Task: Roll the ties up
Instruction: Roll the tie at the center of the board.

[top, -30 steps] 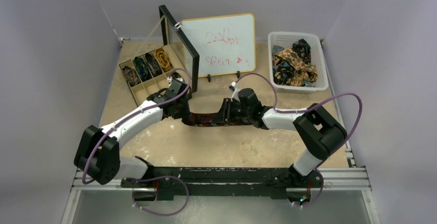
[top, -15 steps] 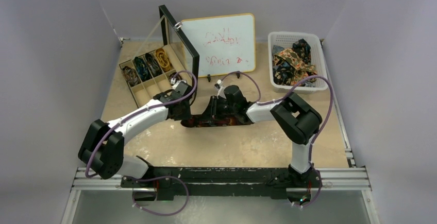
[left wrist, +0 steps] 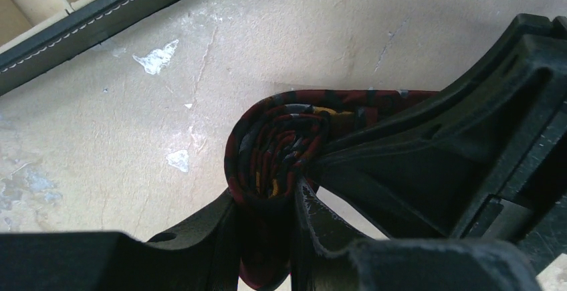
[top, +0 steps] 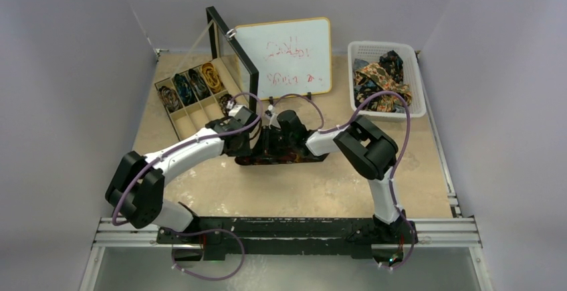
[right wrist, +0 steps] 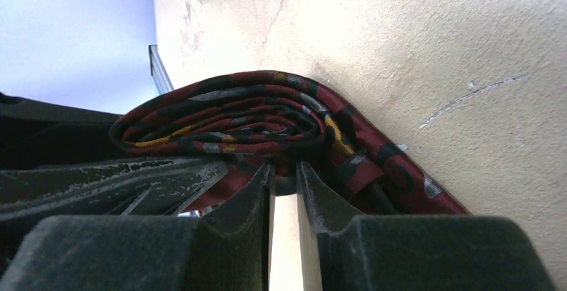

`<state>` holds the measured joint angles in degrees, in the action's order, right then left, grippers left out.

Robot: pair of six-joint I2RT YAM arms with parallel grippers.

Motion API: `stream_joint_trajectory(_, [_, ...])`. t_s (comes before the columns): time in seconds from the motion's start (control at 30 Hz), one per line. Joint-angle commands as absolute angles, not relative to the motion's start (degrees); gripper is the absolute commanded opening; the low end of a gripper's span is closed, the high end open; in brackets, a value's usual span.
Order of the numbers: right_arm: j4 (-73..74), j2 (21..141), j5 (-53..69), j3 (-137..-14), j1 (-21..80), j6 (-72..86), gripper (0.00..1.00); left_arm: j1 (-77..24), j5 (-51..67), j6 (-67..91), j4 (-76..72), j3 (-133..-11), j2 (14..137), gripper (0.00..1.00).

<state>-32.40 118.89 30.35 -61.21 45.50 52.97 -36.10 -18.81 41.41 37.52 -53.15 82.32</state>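
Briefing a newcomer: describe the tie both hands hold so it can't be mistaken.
Find the white dry-erase board. Just before it, left hand and right hand pinch a dark maroon patterned fabric tie, half coiled. No other tie lies on the tabletop.

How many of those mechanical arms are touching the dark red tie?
2. The left gripper clamps the maroon tie at its coil. The right gripper pinches the same coil from the opposite side. None seems hidden.
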Motion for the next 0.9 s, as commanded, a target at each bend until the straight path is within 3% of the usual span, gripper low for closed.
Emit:
stream_joint_trajectory(0.0, [-31.4, 118.4, 33.5, -62.5, 45.5, 53.2, 0.2, -38.6, -22.9, 43.3, 39.6, -57.5, 83.5, 0.21])
stream_joint_trajectory(0.2, [-30.5, 113.1, 33.9, -59.6, 42.3, 52.1, 0.24, -41.7, -28.1, 45.0, 44.1, -60.6, 86.9, 0.2])
stream_joint_trajectory(0.6, [-22.8, 97.5, 23.0, -45.0, 32.8, 48.9, 0.36, -48.6, -34.6, 50.8, 52.0, -70.3, 98.6, 0.23])
stream_joint_trajectory(0.87, [-23.6, 91.6, 23.4, -36.5, 29.6, 47.7, 0.38, -52.9, -35.3, 51.3, 56.0, -80.4, 107.1, 0.39])
